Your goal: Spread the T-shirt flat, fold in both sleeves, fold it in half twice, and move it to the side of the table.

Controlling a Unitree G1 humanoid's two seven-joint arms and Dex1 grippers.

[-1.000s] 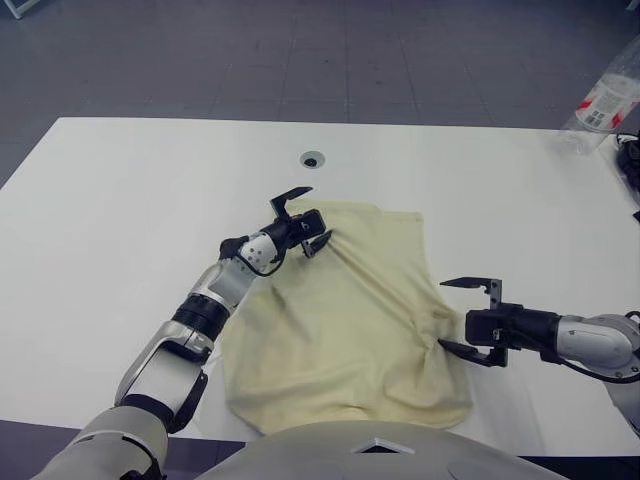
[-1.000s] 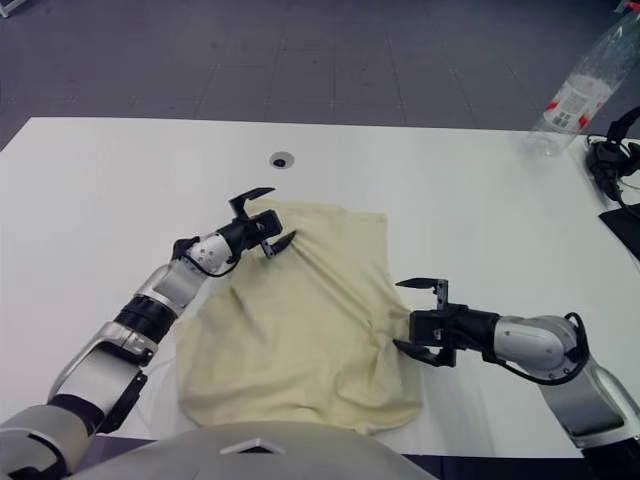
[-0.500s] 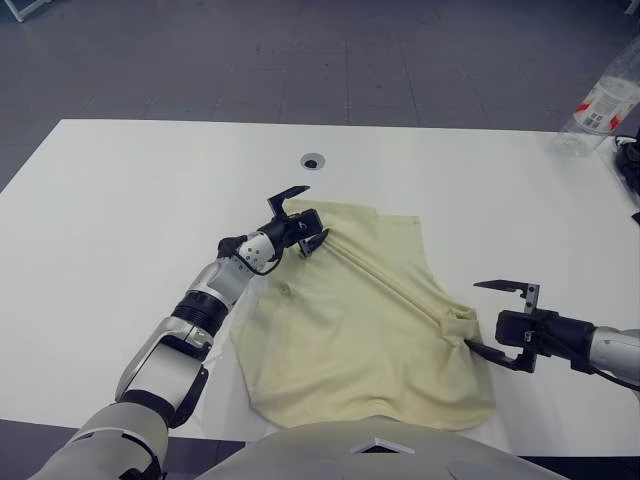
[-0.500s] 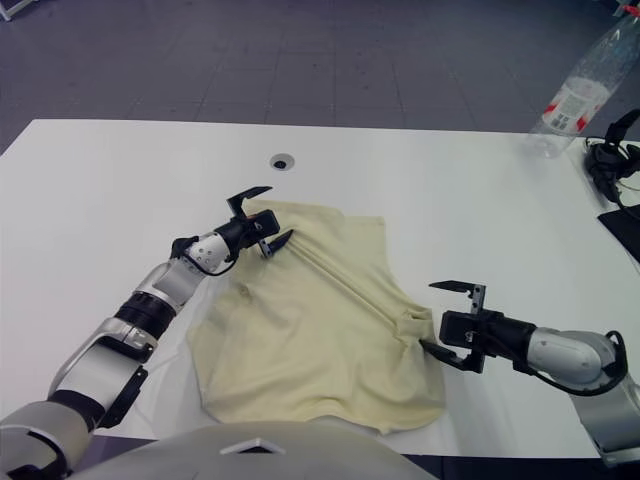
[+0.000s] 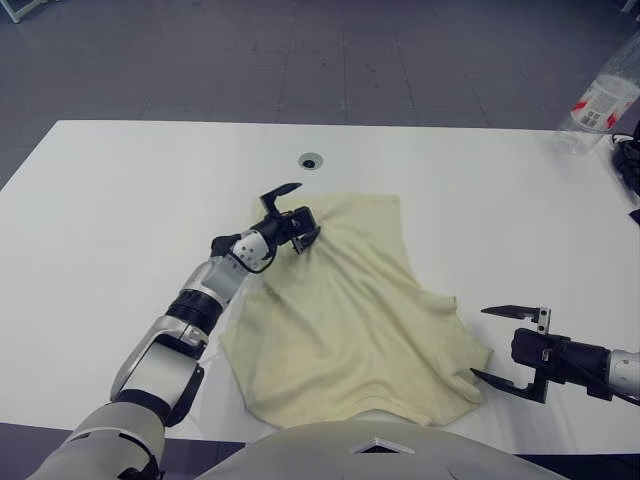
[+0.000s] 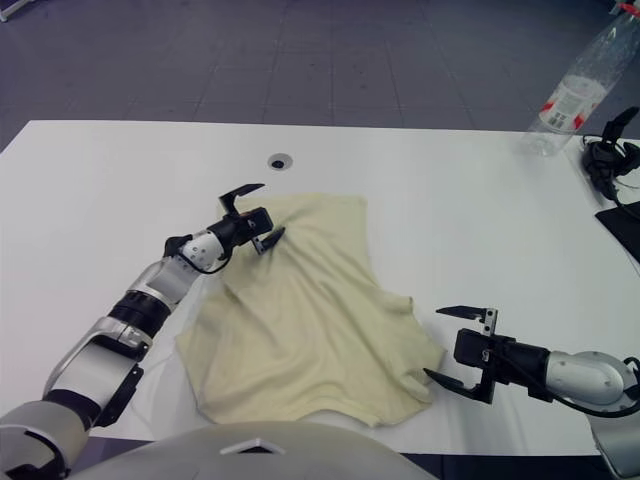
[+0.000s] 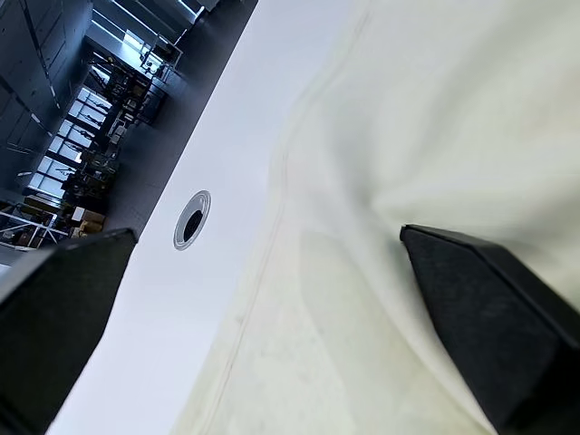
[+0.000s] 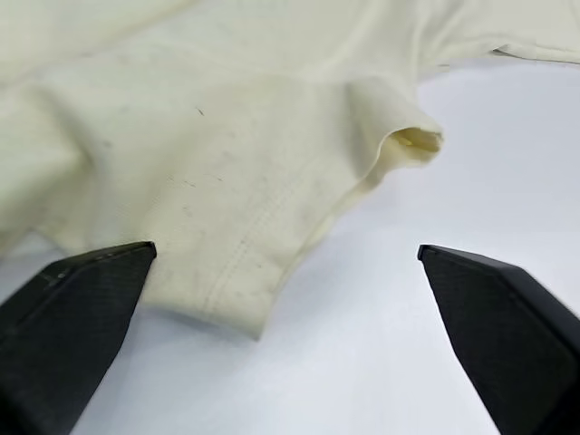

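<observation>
Your left claw [image 5: 303,212] sits wide open at the T-shirt's [image 5: 350,330] far corner; your right claw [image 5: 479,342] gapes wide just beside its edge.

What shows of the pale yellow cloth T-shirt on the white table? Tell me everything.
The pale yellow cloth T-shirt lies unfolded on the white table, loosely spread, with wrinkles and a raised fold near its right edge. Soft knit, stitched hems. The open left gripper sits at its far left corner; the open right gripper hovers just off its near right corner.
</observation>
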